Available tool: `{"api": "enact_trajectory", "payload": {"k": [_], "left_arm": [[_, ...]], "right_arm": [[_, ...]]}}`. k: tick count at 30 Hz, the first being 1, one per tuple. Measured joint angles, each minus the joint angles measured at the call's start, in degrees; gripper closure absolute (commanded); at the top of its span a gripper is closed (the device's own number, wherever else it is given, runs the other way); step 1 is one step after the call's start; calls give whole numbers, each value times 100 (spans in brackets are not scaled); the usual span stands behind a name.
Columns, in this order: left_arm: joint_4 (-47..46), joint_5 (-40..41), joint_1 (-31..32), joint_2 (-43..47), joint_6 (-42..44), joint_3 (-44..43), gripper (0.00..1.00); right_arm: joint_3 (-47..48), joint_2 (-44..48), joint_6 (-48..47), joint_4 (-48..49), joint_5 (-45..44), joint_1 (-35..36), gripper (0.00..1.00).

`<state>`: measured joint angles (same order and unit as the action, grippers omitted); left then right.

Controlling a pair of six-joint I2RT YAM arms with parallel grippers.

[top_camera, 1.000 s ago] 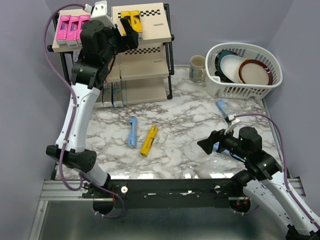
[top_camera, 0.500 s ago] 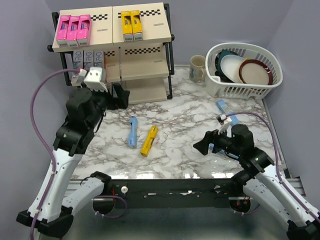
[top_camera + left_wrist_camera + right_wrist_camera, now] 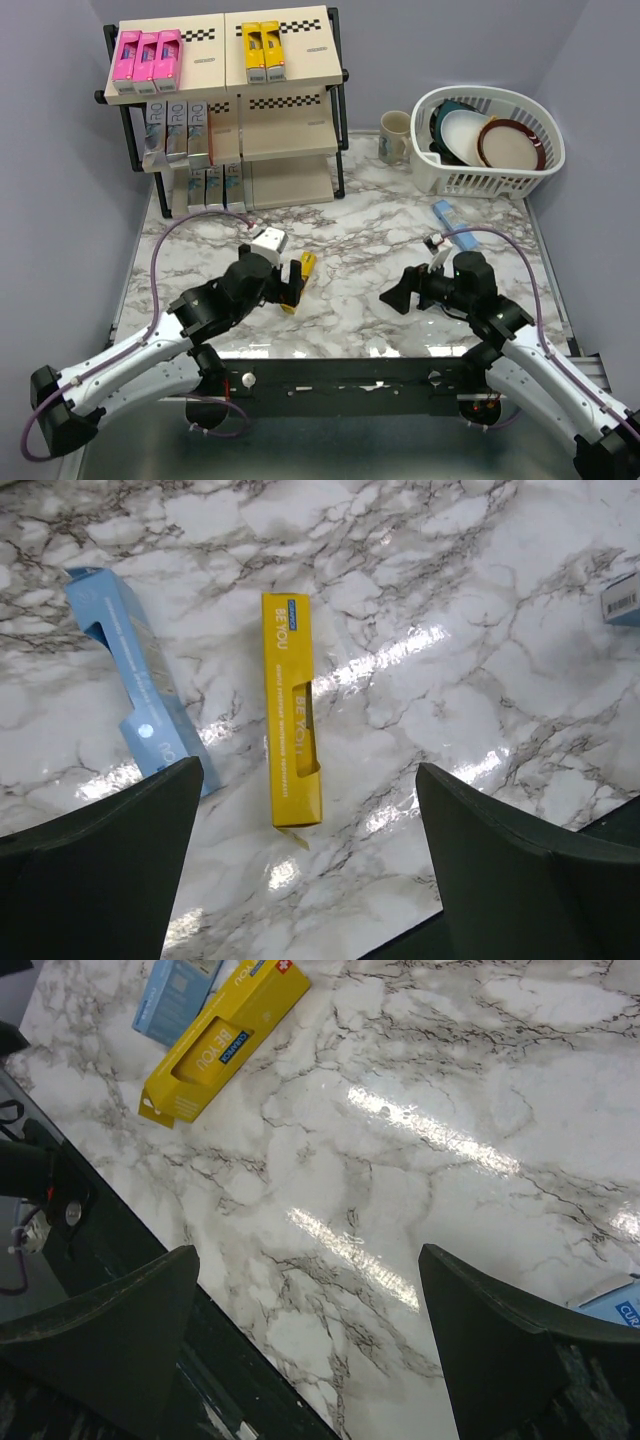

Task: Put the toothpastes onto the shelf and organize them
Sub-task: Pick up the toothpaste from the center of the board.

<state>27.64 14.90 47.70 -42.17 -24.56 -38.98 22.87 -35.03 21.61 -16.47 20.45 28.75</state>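
Now, left gripper (image 3: 293, 278): down from the shelf (image 3: 305, 45) top to the table (image 3: 360, 225) — jaws spread wide, empty, over the yellow carton (image 3: 291, 710).
Right gripper (image 3: 400, 290): spread wide, empty — shifted slightly left.
Light blue carton (image 3: 135, 680): flat, just beside the yellow carton.
Top tier: 3 pink cartons (image 3: 147, 55), a yellow pair (image 3: 264, 50).

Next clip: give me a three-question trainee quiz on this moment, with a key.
1. True or false: the left gripper is shut on the yellow carton lying on the table.
2. How many pink cartons are on the shelf top board? A two, B three, C five.
3. What colour is the carton lying beside the yellow carton?
Key: 1 false, its jaws are open above the carton; 2 B; 3 light blue carton.
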Motion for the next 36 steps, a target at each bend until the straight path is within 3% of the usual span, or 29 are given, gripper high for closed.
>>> {"api": "enact_trajectory", "payload": {"k": [5, 10, 21, 36], "left_arm": [[-350, 1287, 1191, -120, -474, 601, 1], [-997, 2177, 1735, -525, -586, 1115, 1], [-2396, 2347, 1843, -1062, -638, 2162, 11], [-3139, 2446, 1843, -2361, -1276, 2315, 19]], "right_arm": [[-111, -92, 0, 221, 188, 0, 1], [-173, -92, 0, 326, 317, 0, 0], [-208, 55, 0, 334, 424, 0, 0], [-345, 59, 87, 363, 507, 0, 0]]}}
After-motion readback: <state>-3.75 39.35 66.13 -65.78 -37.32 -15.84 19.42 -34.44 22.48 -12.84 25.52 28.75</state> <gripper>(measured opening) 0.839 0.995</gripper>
